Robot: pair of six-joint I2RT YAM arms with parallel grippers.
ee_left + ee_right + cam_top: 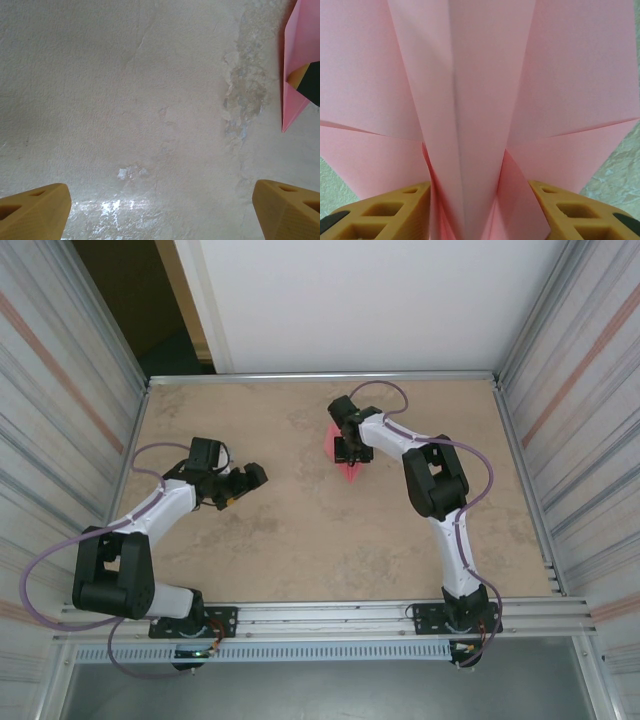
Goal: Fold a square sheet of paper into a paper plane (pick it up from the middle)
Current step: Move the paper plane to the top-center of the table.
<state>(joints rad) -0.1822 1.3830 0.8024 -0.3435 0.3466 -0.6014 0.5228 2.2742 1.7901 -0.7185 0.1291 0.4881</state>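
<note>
Folding looks nearly done: on the beige speckled table (300, 540), far centre-right, the pink-red paper plane (349, 473) already shows a centre crease, angled flaps and a sharp tip. Right gripper (479, 210) straddles its keel; clamped or just bracketing, can't tell. Left gripper (160, 205) gapes wide, empty, well apart from it. Left to do, I'd guess: final crease, then release.

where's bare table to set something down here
Free: the middle of the table between the left arm and right arm, the near strip along the rail, and the far left corner. Crowded: far middle, where the right arm sits over the pink paper.
</note>
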